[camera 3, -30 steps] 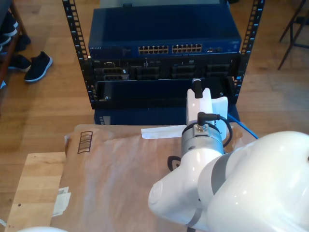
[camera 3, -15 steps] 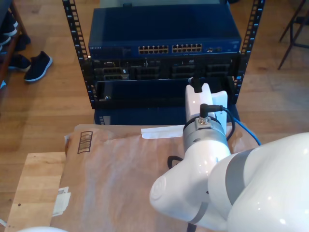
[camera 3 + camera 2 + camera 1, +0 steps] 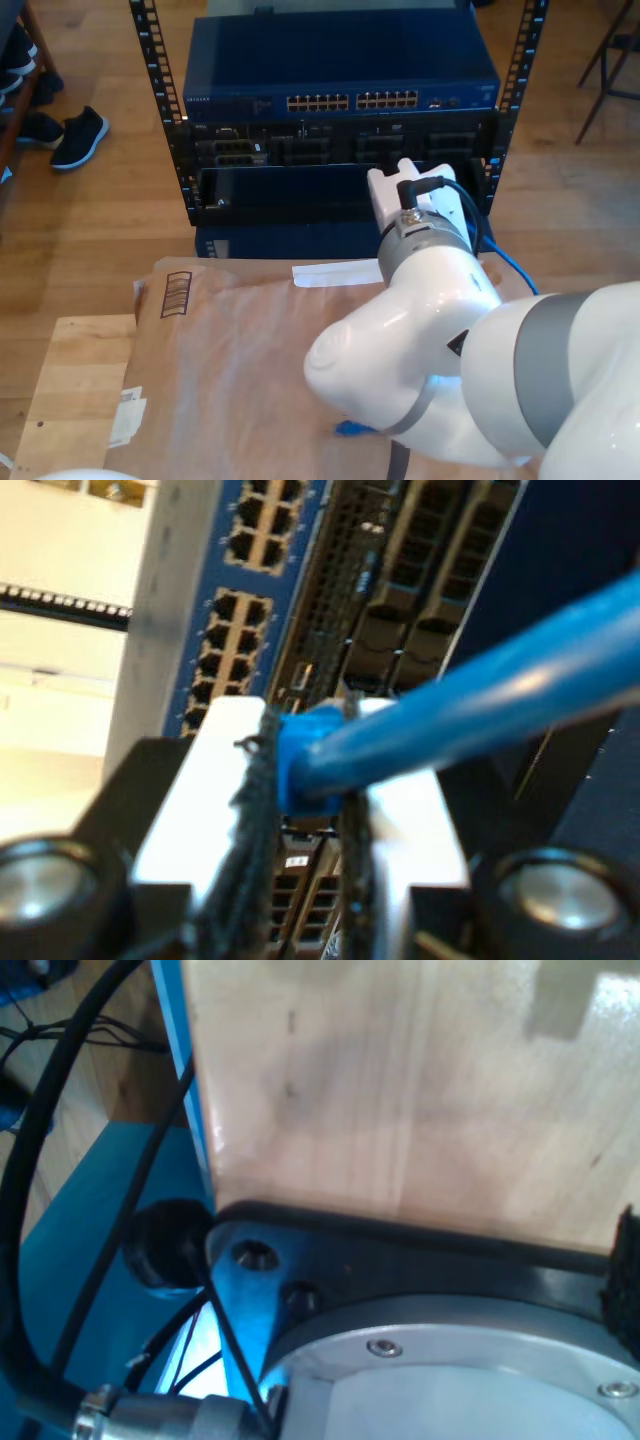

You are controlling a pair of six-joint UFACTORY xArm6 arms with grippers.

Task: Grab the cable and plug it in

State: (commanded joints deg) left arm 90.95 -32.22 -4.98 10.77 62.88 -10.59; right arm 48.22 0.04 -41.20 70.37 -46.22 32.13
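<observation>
Currently my second gripper [image 3: 315, 780] is pinching the cable [image 3: 480, 705] at its blue plug boot, pointing it at the switch [image 3: 340, 70] in the rack [image 3: 160, 110]. To do well: keeping the plug square to one port, advancing slowly, not twisting. My first gripper's state: cannot tell, just wood and a black cord [image 3: 20, 1260].
</observation>
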